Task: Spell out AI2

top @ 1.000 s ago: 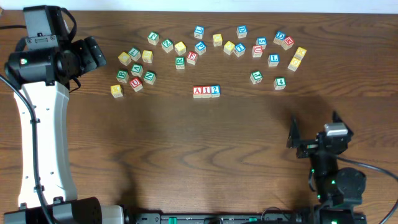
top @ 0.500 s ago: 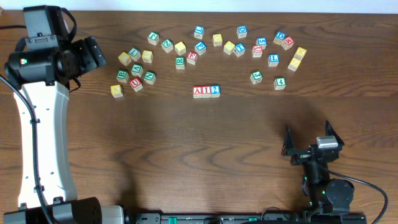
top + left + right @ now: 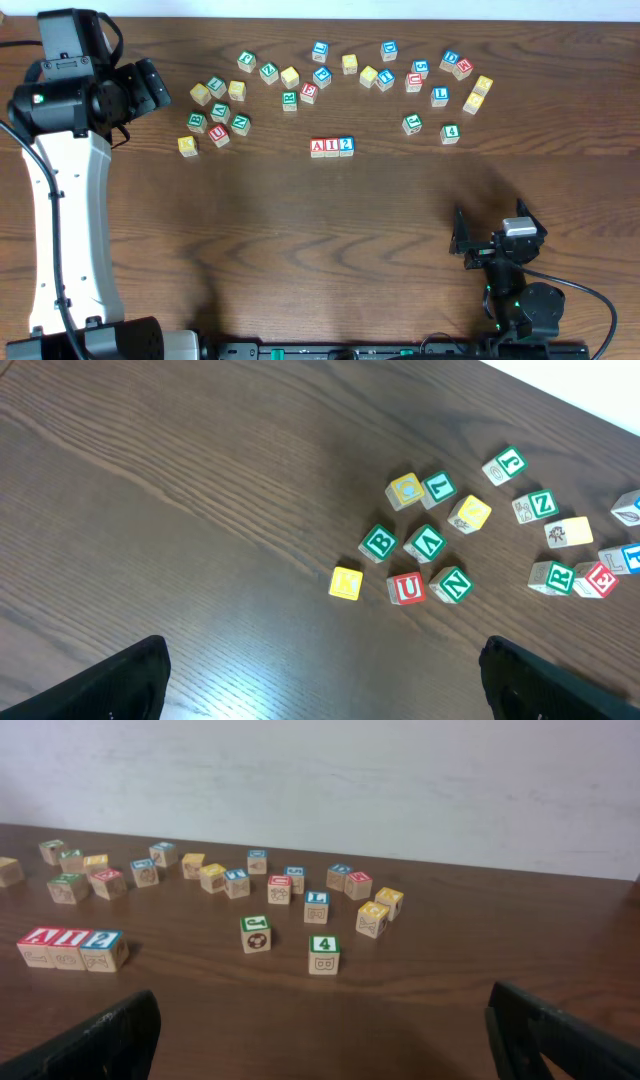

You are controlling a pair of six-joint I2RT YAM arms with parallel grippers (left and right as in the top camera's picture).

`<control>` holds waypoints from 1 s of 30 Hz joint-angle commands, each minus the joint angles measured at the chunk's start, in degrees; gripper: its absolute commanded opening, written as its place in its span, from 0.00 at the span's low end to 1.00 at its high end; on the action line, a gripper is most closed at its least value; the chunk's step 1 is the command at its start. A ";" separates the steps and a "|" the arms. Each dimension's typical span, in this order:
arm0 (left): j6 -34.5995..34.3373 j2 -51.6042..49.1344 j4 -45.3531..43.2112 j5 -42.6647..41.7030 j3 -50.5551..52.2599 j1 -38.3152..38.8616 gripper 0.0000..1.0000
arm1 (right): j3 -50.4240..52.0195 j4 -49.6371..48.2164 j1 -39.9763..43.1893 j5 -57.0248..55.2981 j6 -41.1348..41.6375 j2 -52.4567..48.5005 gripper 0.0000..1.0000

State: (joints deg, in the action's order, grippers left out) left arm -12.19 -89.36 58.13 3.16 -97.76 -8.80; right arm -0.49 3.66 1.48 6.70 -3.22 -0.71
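Observation:
Three blocks stand side by side in a row at mid-table: a red A (image 3: 318, 146), a red I (image 3: 332, 146) and a blue 2 (image 3: 346, 145). The row also shows at the left of the right wrist view (image 3: 72, 948). My right gripper (image 3: 493, 230) is open and empty, low near the table's front edge, far from the row; its jaws stand wide apart in the right wrist view (image 3: 325, 1050). My left gripper (image 3: 150, 88) is open and empty at the far left, above the table near the left cluster of blocks; its jaws are wide apart in the left wrist view (image 3: 325, 695).
Several loose letter and number blocks lie scattered along the back of the table, among them a green 4 (image 3: 450, 132), a blue L (image 3: 439, 96) and a yellow block (image 3: 187, 145). A left cluster holds a red U (image 3: 408, 588) and a green B (image 3: 378, 543).
My right arm has drawn back toward the front edge of the table, away from the blocks, with its gripper still open. The left arm and the blocks have not moved.

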 commanded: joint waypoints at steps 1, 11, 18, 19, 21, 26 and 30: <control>-0.11 -0.35 0.11 0.35 0.02 -0.20 0.98 | 0.17 0.09 -0.07 0.50 -0.46 0.39 0.99; -0.11 -0.35 0.11 0.35 0.02 -0.20 0.98 | 0.17 0.09 -0.07 0.50 -0.46 0.39 0.99; -0.11 -0.35 0.11 0.33 0.02 -0.20 0.98 | 0.17 0.09 -0.07 0.50 -0.46 0.39 0.99; -0.11 -0.35 0.11 0.33 0.02 -0.20 0.98 | 0.17 0.09 -0.07 0.50 -0.46 0.39 0.99; -0.11 -0.35 0.11 0.33 0.02 -0.17 0.98 | 0.17 0.09 -0.07 0.50 -0.46 0.39 0.99; -0.07 2.43 0.11 0.57 0.04 -0.13 0.97 | 0.17 0.09 -0.07 0.50 -0.46 0.39 0.99; 0.15 9.22 -0.79 0.59 3.34 -0.13 0.98 | 0.17 0.09 -0.07 0.50 -0.48 0.39 0.99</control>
State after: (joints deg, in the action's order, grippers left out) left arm -12.19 -87.48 57.95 3.18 -97.14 -8.80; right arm -0.49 3.66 1.48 6.70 -3.22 -0.69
